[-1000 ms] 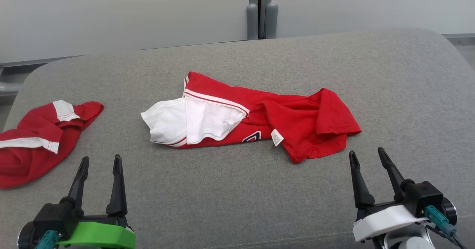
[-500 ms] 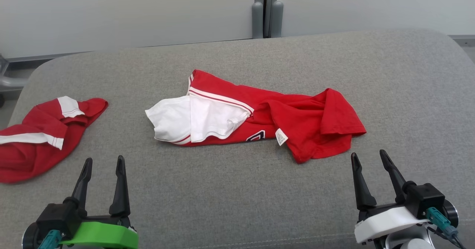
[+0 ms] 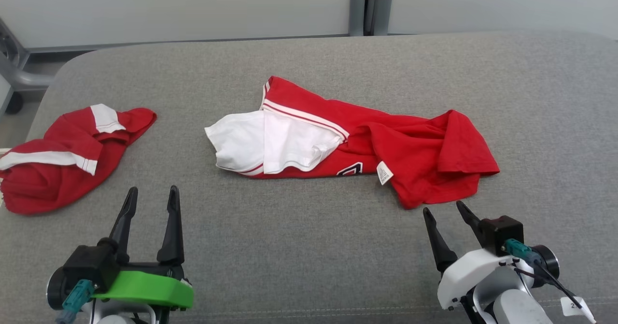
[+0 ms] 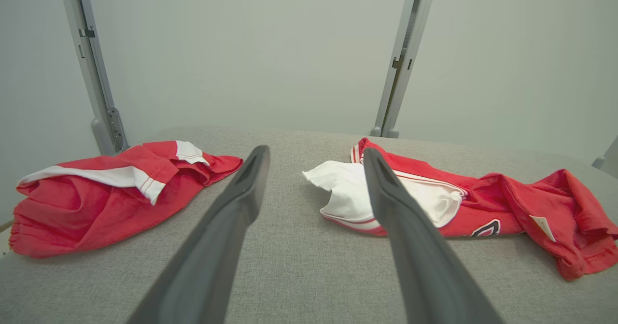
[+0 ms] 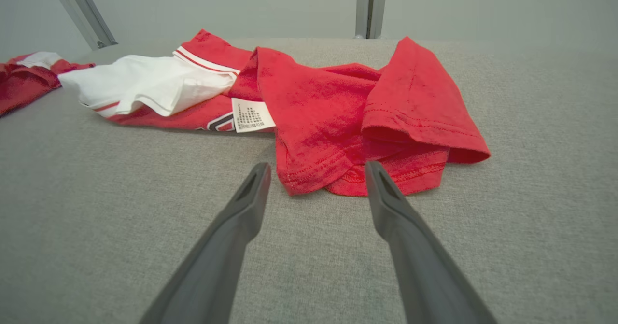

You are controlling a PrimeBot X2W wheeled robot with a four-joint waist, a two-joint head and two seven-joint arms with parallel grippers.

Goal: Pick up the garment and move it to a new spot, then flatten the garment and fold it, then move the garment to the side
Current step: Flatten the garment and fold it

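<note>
Centrally, the crumpled red-and-white garment (image 3: 415,150) lies on the grey bench (image 3: 309,246); left claw (image 3: 152,191) at lower left and right claw (image 3: 442,208) at lower right both stand fingers apart, empty.

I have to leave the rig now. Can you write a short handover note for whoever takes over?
Left gripper: open, empty, over bare cushion.
Right gripper: open, empty, just short of the hem of the red and white garment.
That garment lies crumpled mid-cushion, not held. A second red garment lies bunched at the left edge.
Done: nothing yet.
Left: pick up, move, flatten, fold, set aside.
</note>
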